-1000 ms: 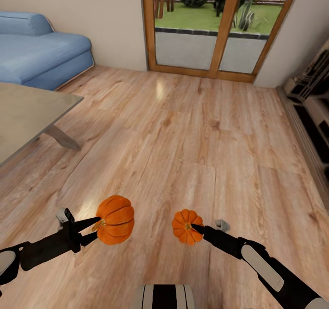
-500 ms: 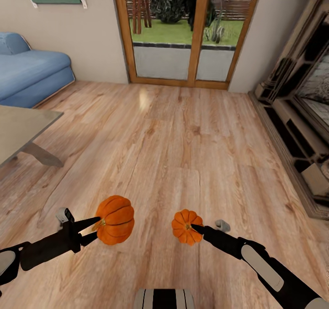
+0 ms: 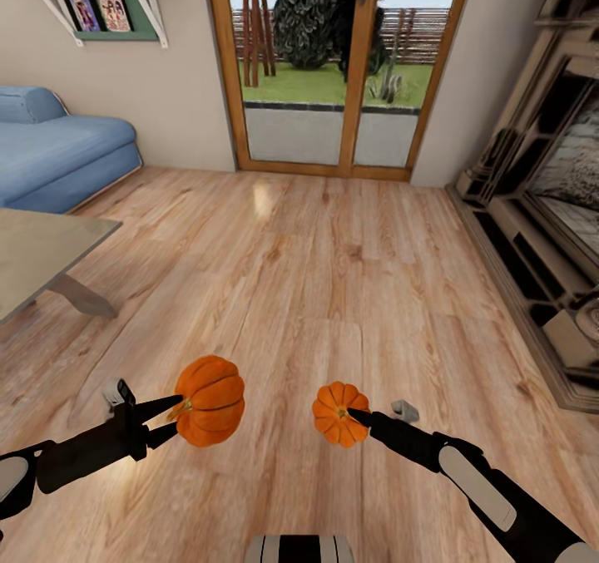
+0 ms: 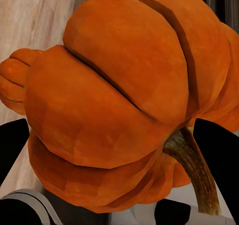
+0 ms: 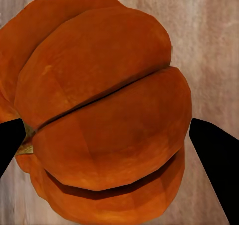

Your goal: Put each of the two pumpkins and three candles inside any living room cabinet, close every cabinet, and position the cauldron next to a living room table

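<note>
The wood floor [image 3: 333, 239] runs ahead to the glazed garden doors [image 3: 333, 72], with a blue sofa [image 3: 58, 155] and a grey table [image 3: 42, 251] off to the left and an ornate fireplace along the right wall. No low dark-brown cabinet can be made out, so the carry has some way to go, and the turn toward it is the thing to settle.

Both pumpkins are held in the air above the floor, side by side and apart. The left gripper [image 3: 170, 420] has its jaws clenched on the larger pumpkin [image 3: 210, 401], stem pointing back toward the jaws. The right gripper [image 3: 358, 417] grips the smaller pumpkin [image 3: 339, 413] the same way.
</note>
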